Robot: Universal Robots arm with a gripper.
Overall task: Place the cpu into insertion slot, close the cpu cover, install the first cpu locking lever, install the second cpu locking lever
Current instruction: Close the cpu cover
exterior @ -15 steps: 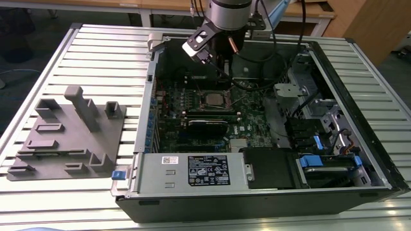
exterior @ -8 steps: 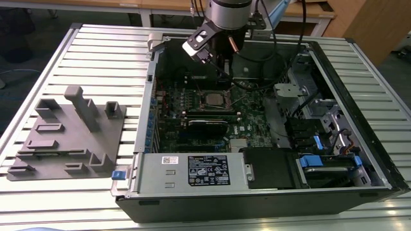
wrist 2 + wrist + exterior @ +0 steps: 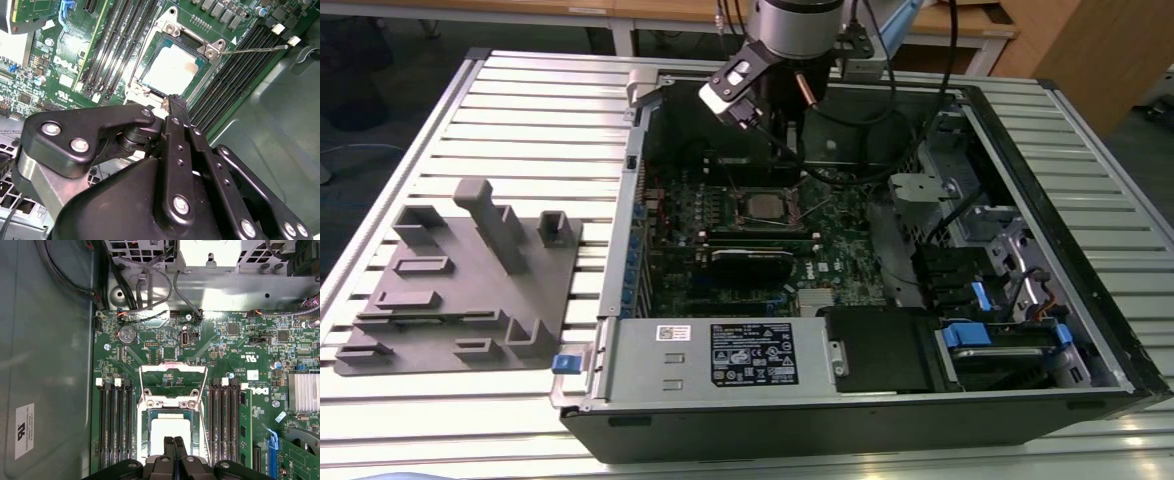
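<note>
The hand is pressed together with nothing visible between its fingers. Its tip sits at the edge of the insertion slot, apparently to push rather than grip. Just beyond, the cpu lies seated in the slot, and the cpu cover looks raised open. A wire locking lever juts free over the memory slots, seemingly unlatched. Farther off, the computer case lies open on the counter.

mem slots flank insertion slot, lever sticks out, case wall nr, top open
</note>
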